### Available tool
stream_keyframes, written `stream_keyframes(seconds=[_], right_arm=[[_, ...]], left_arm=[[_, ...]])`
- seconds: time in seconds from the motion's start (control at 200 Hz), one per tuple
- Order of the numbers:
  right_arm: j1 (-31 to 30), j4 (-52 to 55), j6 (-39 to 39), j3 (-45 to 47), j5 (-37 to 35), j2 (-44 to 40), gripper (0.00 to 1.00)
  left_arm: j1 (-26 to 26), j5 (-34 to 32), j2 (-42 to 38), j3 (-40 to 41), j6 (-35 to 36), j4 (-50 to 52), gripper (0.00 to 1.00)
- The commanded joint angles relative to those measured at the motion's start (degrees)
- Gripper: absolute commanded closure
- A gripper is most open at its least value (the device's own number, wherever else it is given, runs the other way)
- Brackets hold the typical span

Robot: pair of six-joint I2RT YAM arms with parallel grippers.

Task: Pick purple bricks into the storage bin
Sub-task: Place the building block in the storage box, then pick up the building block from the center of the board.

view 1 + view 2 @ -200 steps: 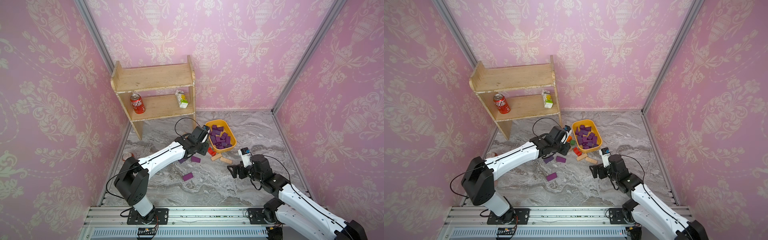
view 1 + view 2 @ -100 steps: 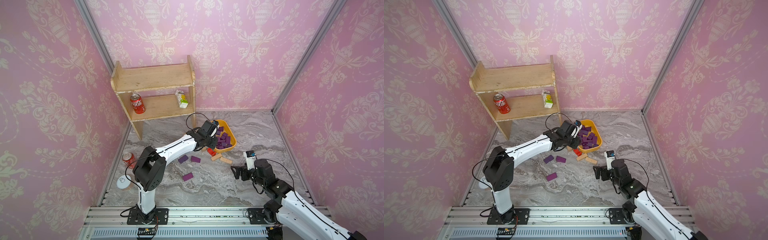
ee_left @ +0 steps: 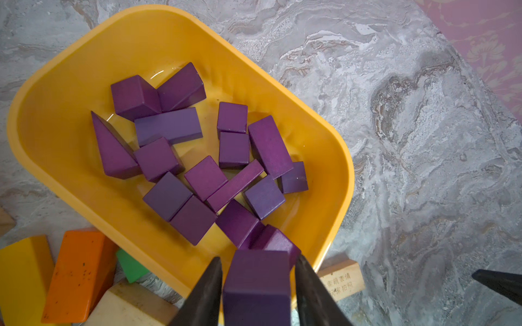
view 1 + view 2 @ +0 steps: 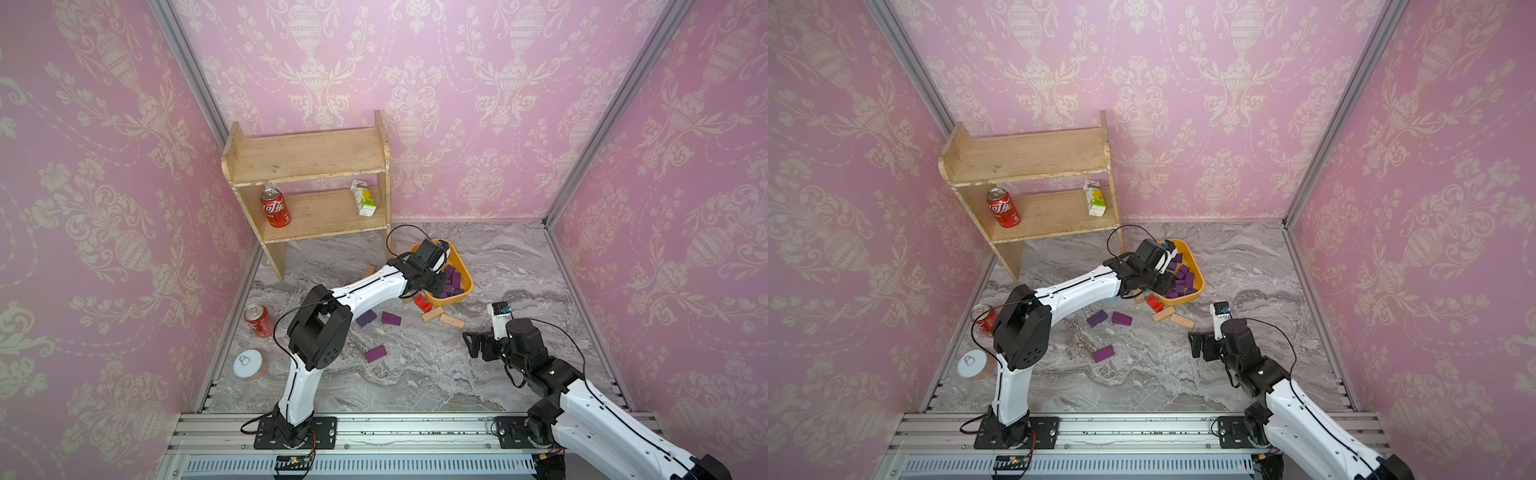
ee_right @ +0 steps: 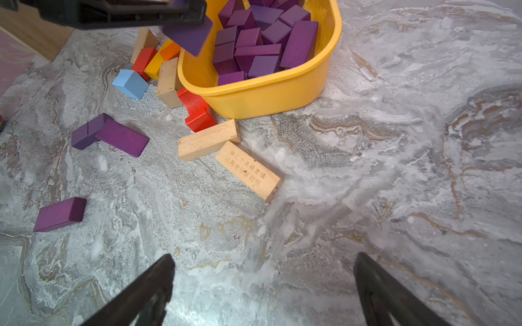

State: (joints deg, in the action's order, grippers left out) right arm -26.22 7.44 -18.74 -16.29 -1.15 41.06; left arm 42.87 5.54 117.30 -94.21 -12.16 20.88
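Observation:
The yellow-orange storage bin [image 4: 467, 276] [image 4: 1197, 272] [image 3: 42, 84] [image 5: 268, 96] holds several purple bricks [image 3: 169, 127]. My left gripper [image 3: 258, 258] [image 4: 438, 282] hangs over the bin's near end, open. A purple brick [image 3: 257, 279] [image 5: 187, 36] sits loose between its jaws, with a thin gap on each side. Three more purple bricks lie on the marble floor: two together [image 4: 366, 318] [image 4: 391, 318] [image 5: 123, 137] and one alone [image 4: 375, 354] [image 5: 60, 214]. My right gripper [image 5: 264, 256] [image 4: 473, 345] is wide open and empty, low over bare floor right of them.
Red [image 5: 197, 113], orange [image 3: 79, 276], yellow [image 3: 22, 279], green [image 3: 130, 265], light-blue [image 5: 131, 83] and tan blocks [image 5: 209, 139] [image 5: 248, 170] crowd the bin's near side. A wooden shelf [image 4: 307, 158] holds a cola can and carton. A cola can [image 4: 258, 320] and tin [image 4: 248, 365] stand left.
My left arm swung from the floor bricks out over the bin with a purple brick, and its jaws have just parted from it. My right arm barely moved.

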Motion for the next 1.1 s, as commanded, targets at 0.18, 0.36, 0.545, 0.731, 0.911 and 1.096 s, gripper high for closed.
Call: stream_keyframes(seconds=[0.18, 0.36, 0.545, 0.731, 0.911, 1.096], right_arm=[[0.45, -1.98, 0.02, 0.48, 0.45, 0.66, 0.00], [0.44, -2.29, 0.07, 1.00, 0.64, -0.26, 0.00], [0.45, -3.78, 1.60, 1.59, 4.37, -0.45, 0.00], [0.44, -4.72, 2.69, 1.48, 7.69, 0.59, 0.00], [-0.57, -4.76, 5.49, -1.68, 14.88, 6.87, 0.01], [-5.12, -5.48, 8.06, -11.21, 15.82, 20.36, 0.05]], left_arm=[[0.29, -0.47, 0.06, -2.29, 0.72, 0.56, 0.32], [0.28, -2.69, -3.34, -0.27, 1.40, 1.43, 0.27], [0.63, -11.33, -12.01, 9.87, 2.01, 0.41, 0.27], [0.79, -19.48, -21.55, 23.06, 0.03, 0.64, 0.25], [0.78, -22.78, -30.59, 33.20, -3.66, 1.90, 0.22], [0.64, -26.42, -41.65, 44.79, -3.93, -5.09, 0.12]])
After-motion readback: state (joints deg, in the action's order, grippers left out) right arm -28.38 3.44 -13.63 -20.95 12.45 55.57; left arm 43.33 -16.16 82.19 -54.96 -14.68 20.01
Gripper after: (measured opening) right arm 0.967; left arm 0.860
